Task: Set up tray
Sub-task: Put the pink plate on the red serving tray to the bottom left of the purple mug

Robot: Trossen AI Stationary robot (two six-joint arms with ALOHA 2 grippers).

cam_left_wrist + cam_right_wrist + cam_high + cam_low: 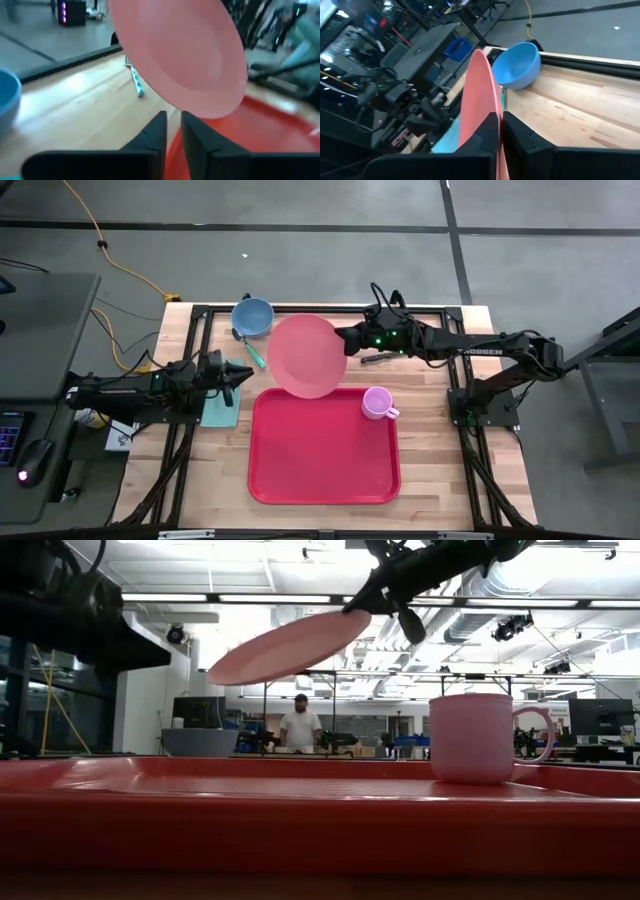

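Pink plate [305, 356] is pinched by its rim in right hand [345, 340], aloft, tilted; lowering flat onto tray [320, 470] is called for. Left hand [246, 372] narrow, empty.

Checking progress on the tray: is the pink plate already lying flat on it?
No: in the low view the pink plate hangs tilted in the air, pinched by the right pincer, well above the red tray.
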